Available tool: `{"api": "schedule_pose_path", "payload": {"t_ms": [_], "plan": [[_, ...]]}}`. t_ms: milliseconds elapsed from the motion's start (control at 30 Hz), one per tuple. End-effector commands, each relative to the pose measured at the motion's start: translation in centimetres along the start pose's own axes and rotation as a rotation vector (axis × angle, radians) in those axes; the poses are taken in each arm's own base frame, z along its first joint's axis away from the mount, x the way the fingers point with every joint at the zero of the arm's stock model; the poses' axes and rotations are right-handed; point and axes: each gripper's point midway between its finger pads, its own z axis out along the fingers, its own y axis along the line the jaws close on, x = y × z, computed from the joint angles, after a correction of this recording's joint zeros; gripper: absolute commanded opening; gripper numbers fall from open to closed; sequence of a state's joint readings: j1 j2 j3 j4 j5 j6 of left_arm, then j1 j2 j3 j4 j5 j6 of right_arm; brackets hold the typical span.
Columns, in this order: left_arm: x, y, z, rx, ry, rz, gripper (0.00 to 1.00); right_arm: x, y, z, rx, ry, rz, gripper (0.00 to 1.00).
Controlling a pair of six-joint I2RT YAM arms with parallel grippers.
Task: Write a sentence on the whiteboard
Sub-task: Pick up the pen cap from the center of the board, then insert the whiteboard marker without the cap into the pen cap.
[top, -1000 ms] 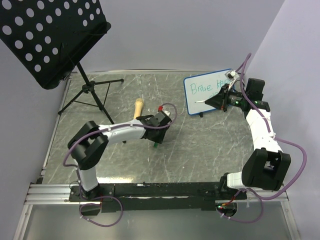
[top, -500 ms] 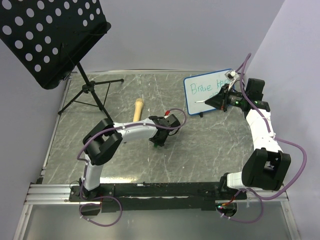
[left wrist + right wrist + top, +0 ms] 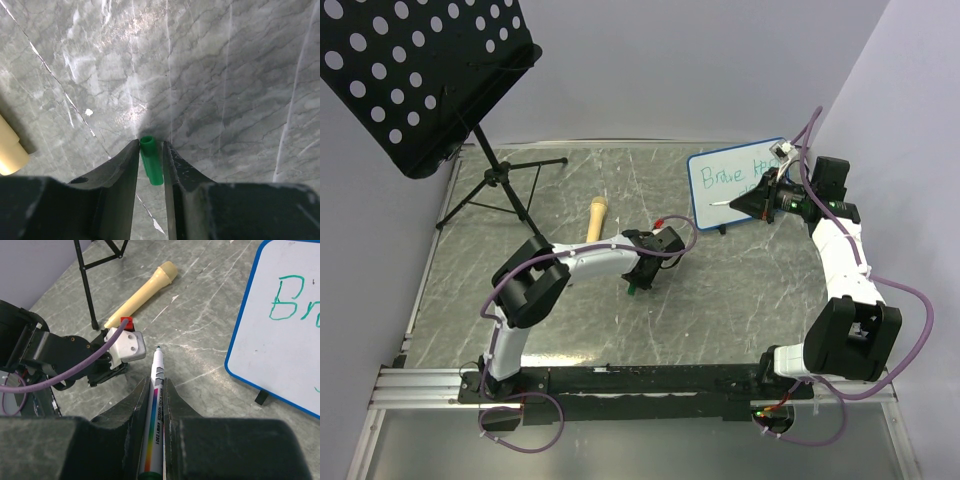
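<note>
Left gripper (image 3: 151,145) straddled cap (image 3: 152,167) on table (image 3: 235,75), jaws hugging both sides; pinch unclear. Needed centred, square squeeze before lift, else cap could roll. Right gripper (image 3: 156,385) clamped marker (image 3: 158,365).

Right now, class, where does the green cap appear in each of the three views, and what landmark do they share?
Top external: the green cap lies on the table under the left end effector.
Left wrist: the cap sits at centre, between the fingers.
Right wrist: not seen; the left end effector covers that spot.
Shared landmark: the cream stick, in all three views.
</note>
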State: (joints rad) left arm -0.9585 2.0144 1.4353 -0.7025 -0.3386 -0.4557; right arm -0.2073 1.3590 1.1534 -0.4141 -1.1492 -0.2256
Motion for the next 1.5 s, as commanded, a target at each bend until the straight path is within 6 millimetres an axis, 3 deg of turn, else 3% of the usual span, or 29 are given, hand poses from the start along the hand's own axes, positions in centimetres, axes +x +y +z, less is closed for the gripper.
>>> {"api": "schedule_pose_path", "payload": {"t_ms": [0, 233, 500, 700, 933, 967, 1033, 1067, 1100, 1167, 1267, 1333, 1467], "plan": [[1.3, -0.3, 0.4, 0.013, 0.039, 0.011, 0.31, -1.5, 0.6, -0.3, -0.021, -0.026, -0.058, 0.00], [2.5, -0.1, 0.2, 0.026, 0.053, -0.018, 0.37, -1.7, 0.8, -0.6, -0.022, -0.034, -0.061, 0.00], [4.0, -0.3, -0.8, 0.086, 0.070, -0.032, 0.34, -1.8, 0.8, -0.7, -0.023, -0.037, -0.060, 0.00], [4.6, -0.4, 0.3, 0.089, 0.081, -0.027, 0.28, -1.8, 0.9, -0.7, -0.025, -0.038, -0.060, 0.00], [3.8, 0.2, 1.4, 0.073, 0.027, -0.003, 0.21, -1.7, 0.8, -0.7, -0.025, -0.036, -0.058, 0.00], [2.9, 0.1, 1.2, 0.085, -0.018, 0.015, 0.20, -1.6, 0.8, -0.6, -0.026, -0.034, -0.056, 0.00], [3.4, 0.5, 1.4, 0.091, -0.039, 0.058, 0.17, -1.4, 0.7, -0.6, -0.030, -0.028, -0.050, 0.00], [2.1, -0.1, 0.8, 0.131, -0.104, 0.053, 0.15, -1.2, 0.6, -0.4, -0.035, -0.025, -0.041, 0.00], [2.8, 0.2, 0.9, 0.136, -0.106, 0.060, 0.15, -0.9, 0.6, -0.3, -0.045, -0.019, -0.030, 0.00], [1.1, -0.4, -0.2, 0.188, -0.201, 0.056, 0.14, 0.5, 0.6, 0.2, -0.071, 0.013, 0.010, 0.00], [1.3, -0.3, -1.0, 0.229, -0.269, 0.054, 0.14, 3.0, 1.2, 1.2, -0.119, 0.064, 0.068, 0.00], [0.1, -0.9, -1.6, 0.271, -0.345, 0.044, 0.13, 4.6, 1.9, 2.2, -0.159, 0.097, 0.102, 0.00], [-0.1, -1.1, -1.5, 0.294, -0.408, 0.042, 0.13, 7.3, 2.6, 4.5, -0.240, 0.171, 0.200, 0.00]]}}
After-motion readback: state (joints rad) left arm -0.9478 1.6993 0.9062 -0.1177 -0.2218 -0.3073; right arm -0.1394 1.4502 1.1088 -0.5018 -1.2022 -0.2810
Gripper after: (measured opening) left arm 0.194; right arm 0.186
